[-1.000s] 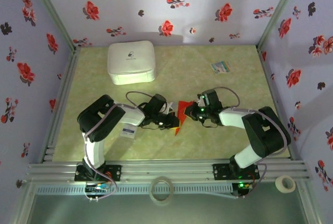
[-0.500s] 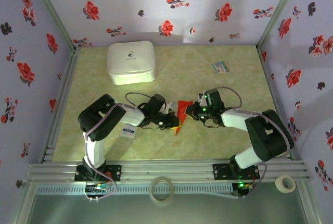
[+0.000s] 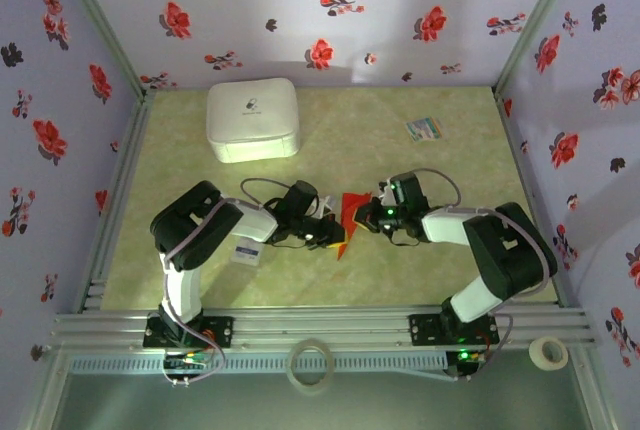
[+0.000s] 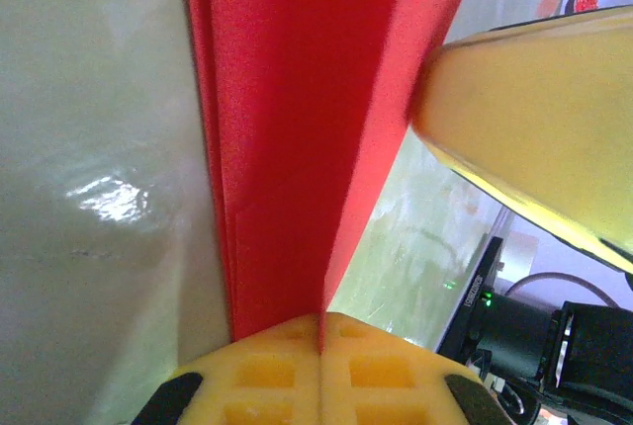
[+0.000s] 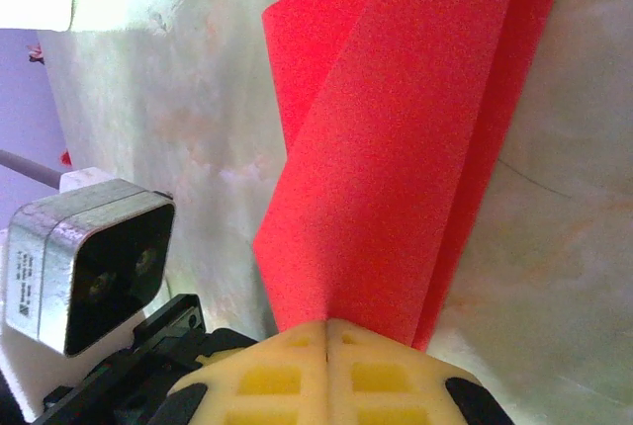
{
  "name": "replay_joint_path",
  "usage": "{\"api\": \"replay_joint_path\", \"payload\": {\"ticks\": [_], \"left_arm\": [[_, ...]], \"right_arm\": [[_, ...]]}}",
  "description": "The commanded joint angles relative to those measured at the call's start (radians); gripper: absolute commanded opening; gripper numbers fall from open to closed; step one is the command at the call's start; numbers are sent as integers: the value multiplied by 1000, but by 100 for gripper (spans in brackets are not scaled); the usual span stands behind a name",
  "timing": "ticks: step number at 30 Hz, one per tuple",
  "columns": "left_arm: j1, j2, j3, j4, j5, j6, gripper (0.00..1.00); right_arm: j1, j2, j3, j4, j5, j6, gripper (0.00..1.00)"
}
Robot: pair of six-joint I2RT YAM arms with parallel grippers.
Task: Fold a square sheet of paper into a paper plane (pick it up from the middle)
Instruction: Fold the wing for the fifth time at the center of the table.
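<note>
The square sheet of paper [image 3: 346,208] is bright red and folded into a slim, layered paper plane shape with a centre crease, lying mid-table between both arms. My left gripper [image 3: 330,233] is shut on its near-left end; in the left wrist view the yellow pads [image 4: 257,371] pinch the red fold [image 4: 297,99] at the left gripper [image 4: 321,324]. My right gripper [image 3: 363,213] is shut on the opposite end. Seen from the right wrist, the red layers [image 5: 406,148] fan out from the right gripper [image 5: 328,326]. A yellow finger [image 4: 534,119] of the right gripper lies against the paper.
A white box [image 3: 252,120] stands at the back left. A small multicoloured card [image 3: 424,129] lies at the back right, and a small white packet [image 3: 245,253] by the left arm. Tape rolls [image 3: 310,362] [image 3: 547,352] rest on the front rail. Flowered walls enclose three sides.
The right arm shifted slightly right and back again, its jaws pressing a touch tighter on the paper. The left arm and the paper stay put.
</note>
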Motion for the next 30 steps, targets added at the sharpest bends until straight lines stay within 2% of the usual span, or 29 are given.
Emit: {"api": "replay_joint_path", "payload": {"ticks": [1,30], "left_arm": [[-9,52,-14,21,-37,-3,0],[-4,54,-25,24,-47,-13,0]], "right_arm": [[5,27,17,19,-6,-6,6],[3,105,51,-21,27,-25,7]]}}
